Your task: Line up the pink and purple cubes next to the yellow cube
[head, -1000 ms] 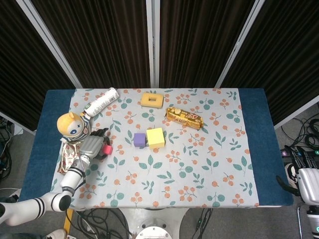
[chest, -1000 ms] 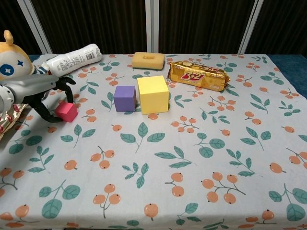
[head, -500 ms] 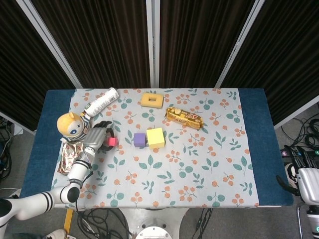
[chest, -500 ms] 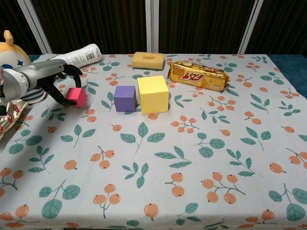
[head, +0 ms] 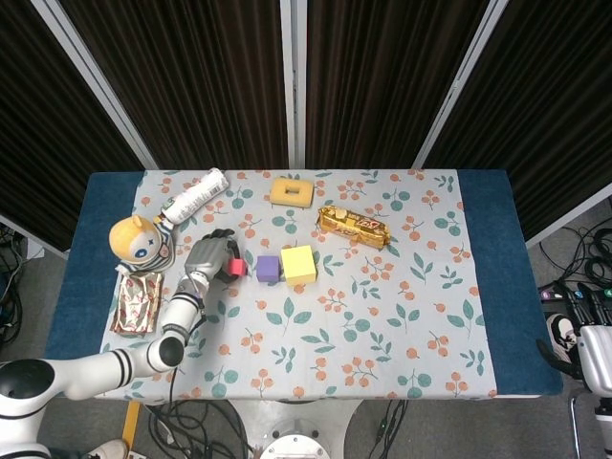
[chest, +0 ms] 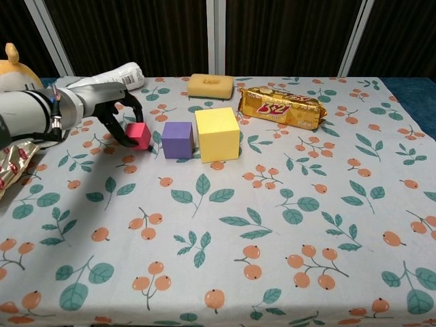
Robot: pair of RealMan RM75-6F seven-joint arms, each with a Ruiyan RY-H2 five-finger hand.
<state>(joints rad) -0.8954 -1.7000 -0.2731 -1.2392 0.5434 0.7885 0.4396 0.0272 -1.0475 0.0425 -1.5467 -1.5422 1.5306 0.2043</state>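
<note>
The yellow cube (head: 298, 264) (chest: 217, 133) stands near the middle of the table with the purple cube (head: 268, 269) (chest: 177, 139) touching its left side. My left hand (head: 210, 257) (chest: 112, 109) holds the small pink cube (head: 236, 267) (chest: 140, 135) just left of the purple cube, low over the cloth. A narrow gap shows between pink and purple. Whether the pink cube rests on the table I cannot tell. My right hand (head: 593, 346) hangs off the table's right edge, its fingers hidden.
A white bottle (chest: 102, 83) and a doll (head: 139, 239) lie at the left, with a foil wrapper (head: 137, 302) below them. A yellow sponge (chest: 211, 85) and a gold biscuit pack (chest: 282, 106) sit behind the cubes.
My left hand lifted the pink cube from beside the doll and carried it rightward, now close to the purple cube's left side. The other cubes stayed put.
</note>
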